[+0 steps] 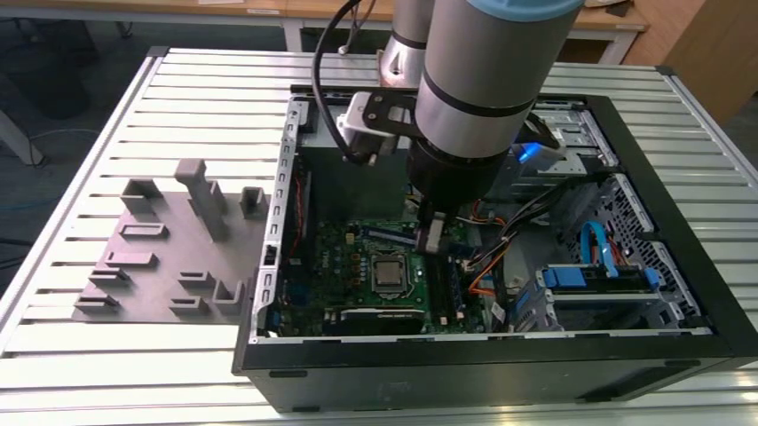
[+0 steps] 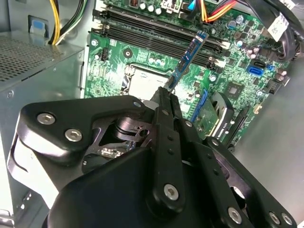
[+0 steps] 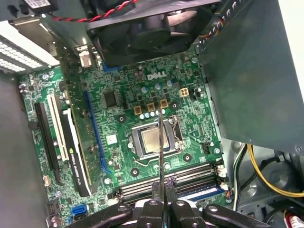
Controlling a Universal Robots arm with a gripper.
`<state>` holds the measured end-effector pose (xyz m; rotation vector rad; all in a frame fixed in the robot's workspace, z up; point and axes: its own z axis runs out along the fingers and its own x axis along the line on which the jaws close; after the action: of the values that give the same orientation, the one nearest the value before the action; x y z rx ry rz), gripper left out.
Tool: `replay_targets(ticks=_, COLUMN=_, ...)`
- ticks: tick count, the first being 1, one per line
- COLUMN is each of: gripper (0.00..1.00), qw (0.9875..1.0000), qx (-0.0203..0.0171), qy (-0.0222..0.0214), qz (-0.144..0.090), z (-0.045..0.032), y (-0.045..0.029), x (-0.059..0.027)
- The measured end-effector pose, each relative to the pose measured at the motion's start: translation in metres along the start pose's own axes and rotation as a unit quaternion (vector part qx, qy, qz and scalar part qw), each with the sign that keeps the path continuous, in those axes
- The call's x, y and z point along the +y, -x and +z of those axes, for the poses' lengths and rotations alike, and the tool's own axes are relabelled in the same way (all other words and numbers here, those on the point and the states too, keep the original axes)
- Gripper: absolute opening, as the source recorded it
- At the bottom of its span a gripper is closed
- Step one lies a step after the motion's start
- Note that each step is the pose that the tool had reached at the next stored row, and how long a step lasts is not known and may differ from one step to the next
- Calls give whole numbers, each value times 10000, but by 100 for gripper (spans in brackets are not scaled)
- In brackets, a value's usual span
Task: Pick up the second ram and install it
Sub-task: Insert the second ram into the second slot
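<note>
One slatted metal table point(image 1: 71, 355) carries everything. In the exterior view, one grey plate point(image 1: 166, 253) with several raised blocks lies at nine o'clock from the one open black computer case point(image 1: 474, 359), just beside its wall.

Inside the case lies one green motherboard point(image 1: 343, 253). One square processor socket point(image 1: 389, 273) sits near the board's middle. In the first wrist view one black fan point(image 3: 142, 33) hangs over the board's edge, and one long expansion card point(image 3: 90, 137) stands on edge in its slot. A bank of long black memory slots point(image 2: 156, 31) runs along the board; I cannot count them with certainty. What looks like one blue stick point(image 3: 202, 193) lies in the outermost slot.

One arm reaches down into the case from twelve o'clock. Its one gripper point(image 1: 432, 238) hangs at about one o'clock from the processor socket. The fingers point(image 2: 164, 107) are clenched on the middle of the second ram point(image 2: 187, 59), a thin blue stick. It juts out past the fingertips, tilted, with one end over the memory slots; I cannot tell whether it touches them. In the first wrist view the stick shows edge-on as one dark line across the socket.

At three o'clock from the gripper in the exterior view, one blue drive holder point(image 1: 592, 277) sits by the case's right-hand wall, with orange wires point(image 1: 480, 286) between it and the board.
</note>
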<state>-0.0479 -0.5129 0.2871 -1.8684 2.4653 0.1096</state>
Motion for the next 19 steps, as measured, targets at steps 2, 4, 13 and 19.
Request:
replay_targets(ticks=2, gripper=10, qw=10000, qx=-2, qy=-5, qz=58, z=0, y=0, x=0)
replay_targets(ticks=4, gripper=10, qw=9999, qx=-3, qy=-10, qz=116, z=0, y=0, x=0)
replay_targets(ticks=13, gripper=10, qw=9991, qx=-12, qy=-34, qz=422, z=0, y=0, x=0)
replay_targets(ticks=19, gripper=10, qw=9980, qx=-18, qy=-51, qz=633, z=1, y=0, x=0)
